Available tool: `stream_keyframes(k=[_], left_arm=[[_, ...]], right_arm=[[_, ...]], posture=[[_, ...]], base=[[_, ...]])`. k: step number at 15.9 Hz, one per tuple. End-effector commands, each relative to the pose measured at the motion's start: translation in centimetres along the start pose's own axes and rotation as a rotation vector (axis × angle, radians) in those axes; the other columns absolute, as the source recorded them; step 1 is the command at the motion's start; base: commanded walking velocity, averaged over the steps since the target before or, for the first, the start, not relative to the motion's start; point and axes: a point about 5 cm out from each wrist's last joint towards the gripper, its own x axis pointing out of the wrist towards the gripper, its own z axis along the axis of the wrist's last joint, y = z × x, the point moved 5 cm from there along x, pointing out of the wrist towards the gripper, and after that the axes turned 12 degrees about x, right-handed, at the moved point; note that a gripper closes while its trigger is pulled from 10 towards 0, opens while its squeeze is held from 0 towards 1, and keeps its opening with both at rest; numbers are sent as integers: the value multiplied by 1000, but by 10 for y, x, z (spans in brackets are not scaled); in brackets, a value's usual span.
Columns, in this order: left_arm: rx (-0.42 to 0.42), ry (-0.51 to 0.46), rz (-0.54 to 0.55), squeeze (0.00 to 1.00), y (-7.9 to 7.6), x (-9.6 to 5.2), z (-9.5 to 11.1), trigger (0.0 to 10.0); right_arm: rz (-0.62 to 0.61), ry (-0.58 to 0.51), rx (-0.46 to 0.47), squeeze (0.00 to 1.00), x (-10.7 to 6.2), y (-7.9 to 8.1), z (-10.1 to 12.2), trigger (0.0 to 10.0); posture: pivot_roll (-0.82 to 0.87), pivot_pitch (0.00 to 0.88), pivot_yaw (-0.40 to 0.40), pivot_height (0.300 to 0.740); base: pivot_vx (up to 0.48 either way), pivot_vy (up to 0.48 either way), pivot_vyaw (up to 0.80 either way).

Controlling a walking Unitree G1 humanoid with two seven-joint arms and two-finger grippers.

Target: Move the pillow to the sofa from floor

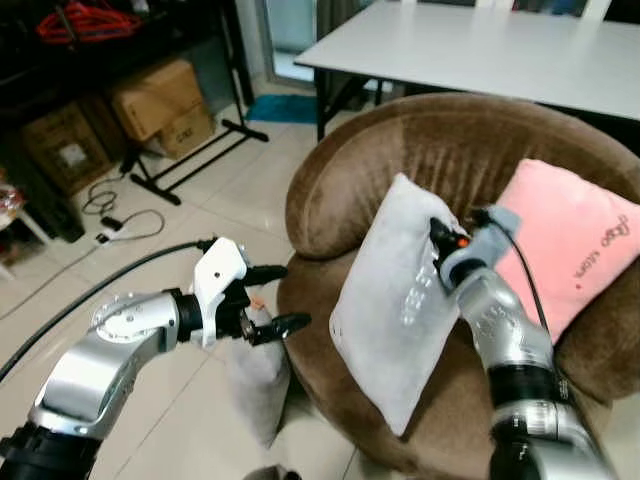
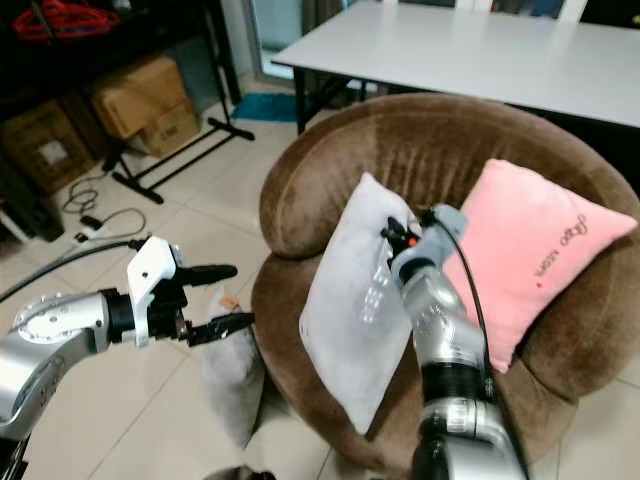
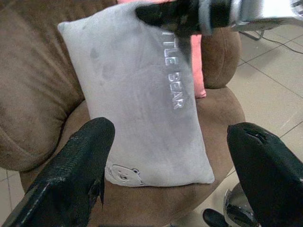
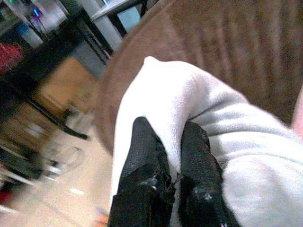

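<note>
Right end effector (image 1: pixel 440 245) pinches a fold of the grey pillow (image 1: pixel 385 300) near its upper edge, its two black fingers (image 4: pixel 142 161) drawn close with the fabric bunched between them, as the right wrist view shows plainly. That high grip lets the pillow hang and lean, so its lower part rests on the seat of the brown sofa (image 1: pixel 450 150) below the end effector while its back tips toward the sofa's rounded backrest. Judging from this, the pillow is already off the floor and on the sofa, and what remains is probably to let go. Just beside the right end effector, on its far side from the other arm, a pink pillow (image 1: pixel 575 240) leans in the sofa's curved shell, touching or nearly touching the grey one. Left end effector (image 1: pixel 275 297) hovers apart from the pillow, fingers spread wide and holding nothing, aimed at the pillow's face with its stitched lettering (image 3: pixel 173 71). Beneath it another grey cushion (image 1: pixel 258 375) lies on the tiled floor (image 1: pixel 180 250) against the sofa's base.
</note>
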Motion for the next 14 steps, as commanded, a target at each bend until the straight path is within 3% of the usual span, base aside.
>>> stream_keyframes(k=[1, 5, 7, 10, 12, 14], left_arm=[[12, 11, -1, 0, 1, -1, 0, 10000], [18, 15, 14, 0, 2, -4, 0, 10000], [16, 16, 14, 0, 0, -4, 0, 10000], [16, 13, 5, 0, -1, -4, 0, 10000], [17, 6, -3, 0, -1, -4, 2, 10000], [16, -1, -14, 0, -1, -3, 4, 10000]], right_arm=[[-5, 33, -66, 0, 6, 4, -12, 10000], [-102, -95, -70, 0, 19, -6, 25, 10000], [-163, -161, -101, 0, 16, -27, 47, 10000], [-193, -168, -117, 0, 13, -41, 53, 10000], [-232, -177, -150, 0, 6, -60, 56, 10000], [-243, -209, -158, 0, 4, -65, 65, 10000]], posture=[[-53, 0, 83, 740], [-40, 0, 71, 740], [-38, 0, 71, 740], [-43, 0, 77, 740], [-50, 0, 85, 740], [-54, 0, 94, 740]], base=[[0, 0, 0], [0, 0, 0], [0, 0, 0], [0, 0, 0], [0, 0, 0], [0, 0, 0]])
